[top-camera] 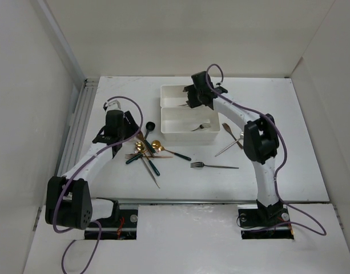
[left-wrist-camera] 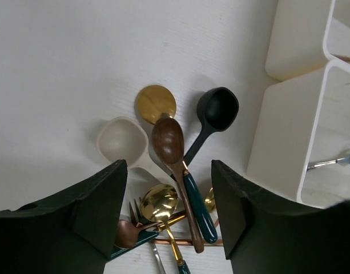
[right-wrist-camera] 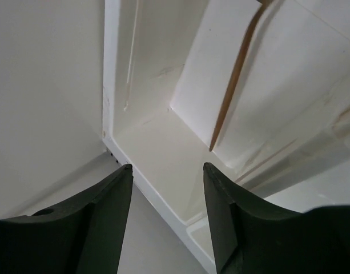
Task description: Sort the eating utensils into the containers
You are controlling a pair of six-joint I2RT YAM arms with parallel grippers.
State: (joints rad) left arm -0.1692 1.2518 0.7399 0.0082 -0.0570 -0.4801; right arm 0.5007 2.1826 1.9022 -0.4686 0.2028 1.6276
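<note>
Silver utensil (left-wrist-camera: 333, 162) — cut off at right edge.

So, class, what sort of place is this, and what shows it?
Probably a robot test bench in a lab, not a kitchen: two robot arms bolted to a white table, plain white walls boxing it in, and loose cutlery set out beside two white trays.

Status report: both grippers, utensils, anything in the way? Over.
Left gripper open above utensil pile. Right gripper open, empty, over far tray. Silver fork in near tray. No obstruction seen.
</note>
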